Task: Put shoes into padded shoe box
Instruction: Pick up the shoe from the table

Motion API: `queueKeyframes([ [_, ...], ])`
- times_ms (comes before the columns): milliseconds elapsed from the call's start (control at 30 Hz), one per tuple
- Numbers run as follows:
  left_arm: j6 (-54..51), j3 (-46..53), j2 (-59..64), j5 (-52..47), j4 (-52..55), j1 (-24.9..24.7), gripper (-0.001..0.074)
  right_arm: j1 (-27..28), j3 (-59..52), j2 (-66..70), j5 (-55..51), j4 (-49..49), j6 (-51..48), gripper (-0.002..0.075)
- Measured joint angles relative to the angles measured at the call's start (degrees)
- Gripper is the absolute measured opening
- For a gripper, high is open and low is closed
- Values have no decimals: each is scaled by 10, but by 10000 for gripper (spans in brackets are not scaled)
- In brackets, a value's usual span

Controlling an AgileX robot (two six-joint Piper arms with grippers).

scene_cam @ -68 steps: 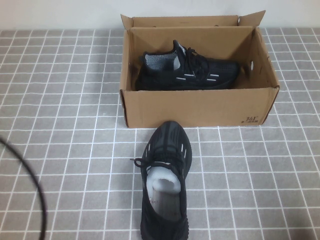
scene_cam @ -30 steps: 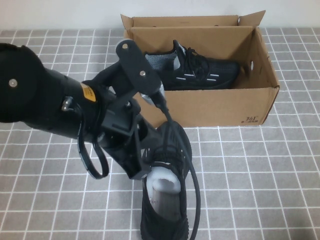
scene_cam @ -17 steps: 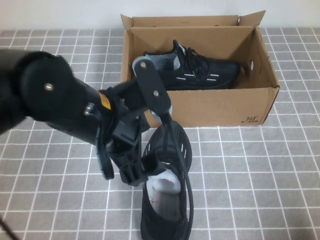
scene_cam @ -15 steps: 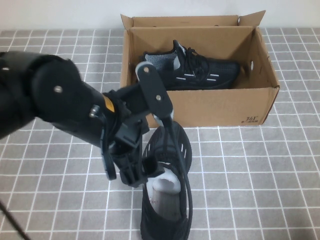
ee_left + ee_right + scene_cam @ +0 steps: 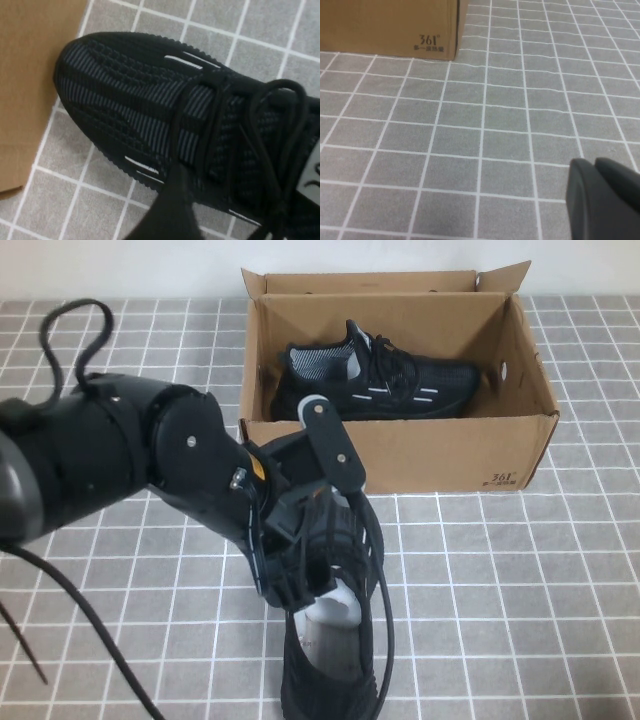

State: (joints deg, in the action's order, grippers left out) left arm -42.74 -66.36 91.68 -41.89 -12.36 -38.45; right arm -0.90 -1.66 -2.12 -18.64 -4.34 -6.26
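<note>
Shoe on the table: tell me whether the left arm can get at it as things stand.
Probably yes. The left gripper hangs right over the loose shoe in front of the box, nothing between; the right gripper is off over bare tiles.

High view overlooks table; left wrist close above shoe [image 5: 165,120]; right wrist low, facing box [image 5: 390,25].

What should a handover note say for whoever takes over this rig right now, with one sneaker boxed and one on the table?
Left gripper: down over the lace area of the sneaker on the table; whether it grips cannot be told.
Right gripper: parked low over the gridded mat, to the right of the box, touching nothing.
Shoe box: open, flaps up, at the far side of the table.
Done: one sneaker in the box, sitting on its sole.
Left: grasp the second sneaker, whose toe points at the box's front wall, lift it and set it beside the first.
</note>
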Motion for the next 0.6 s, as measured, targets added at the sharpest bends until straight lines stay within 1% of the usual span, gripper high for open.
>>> queueKeyframes([
  [33, 0, 0, 4, 4, 0, 0, 606, 0, 0, 0, 0, 0, 0, -6],
  [100, 0, 0, 9, 5, 0, 0, 522, 0, 0, 0, 0, 0, 0, -6],
  [167, 0, -1, 12, 5, 0, 0, 377, 0, 0, 0, 0, 1, 0, -6],
  [233, 0, -1, 15, 3, 0, 0, 204, 0, 0, 0, 0, 1, 0, -7],
  [267, 0, -1, 17, 2, -1, 0, 133, 0, 0, 0, 0, 1, 0, -6],
  [300, 0, -1, 18, -1, -3, 0, 95, 0, 0, 0, 0, 1, 0, -6],
  [333, 1, -1, 19, -4, -5, 0, 62, 0, 0, 0, 0, 1, 0, -6],
  [400, 6, -8, 20, -16, -11, -1, 32, 0, 0, 0, 0, 1, 0, -6],
  [500, 31, -33, 23, -55, -12, -1, 17, 0, 0, 0, 0, 1, 0, -7],
  [600, 56, -80, 26, -109, -23, -1, 13, 0, 0, 0, 0, 1, 0, -6],
])
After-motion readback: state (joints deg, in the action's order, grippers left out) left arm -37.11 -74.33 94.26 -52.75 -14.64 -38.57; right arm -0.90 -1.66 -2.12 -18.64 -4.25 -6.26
